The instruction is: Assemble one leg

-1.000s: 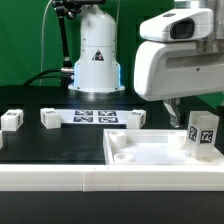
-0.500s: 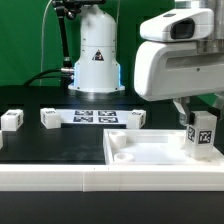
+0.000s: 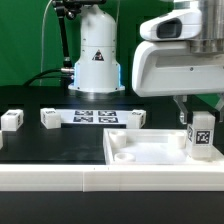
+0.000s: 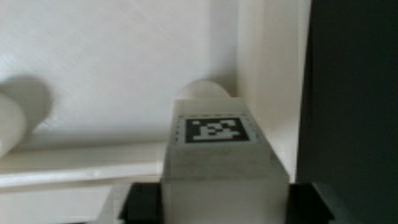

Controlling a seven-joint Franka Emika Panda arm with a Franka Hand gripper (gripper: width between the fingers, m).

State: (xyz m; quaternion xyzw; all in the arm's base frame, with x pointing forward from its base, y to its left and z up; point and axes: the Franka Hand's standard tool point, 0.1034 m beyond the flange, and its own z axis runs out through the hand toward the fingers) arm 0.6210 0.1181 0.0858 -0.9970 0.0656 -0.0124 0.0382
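Observation:
My gripper (image 3: 199, 118) is shut on a leg (image 3: 201, 135), a small white block with a black-and-white marker, and holds it upright at the near right corner of the large white panel (image 3: 150, 152). In the wrist view the leg (image 4: 221, 150) stands between my dark fingers (image 4: 146, 200) with its far end at a round corner socket (image 4: 210, 90) of the panel (image 4: 107, 70). Two other legs lie on the black table at the exterior view's left, one (image 3: 11, 120) far left, one (image 3: 49, 118) nearer the middle. A further leg (image 3: 133, 118) lies behind the panel.
The marker board (image 3: 92, 117) lies flat behind the panel, in front of the robot's white base (image 3: 97, 55). A white ledge (image 3: 60, 178) runs along the table's front edge. The arm's bulky white wrist housing (image 3: 170, 60) hangs over the panel's right half.
The gripper has closed on the leg at the panel's right corner. Nothing else moved.

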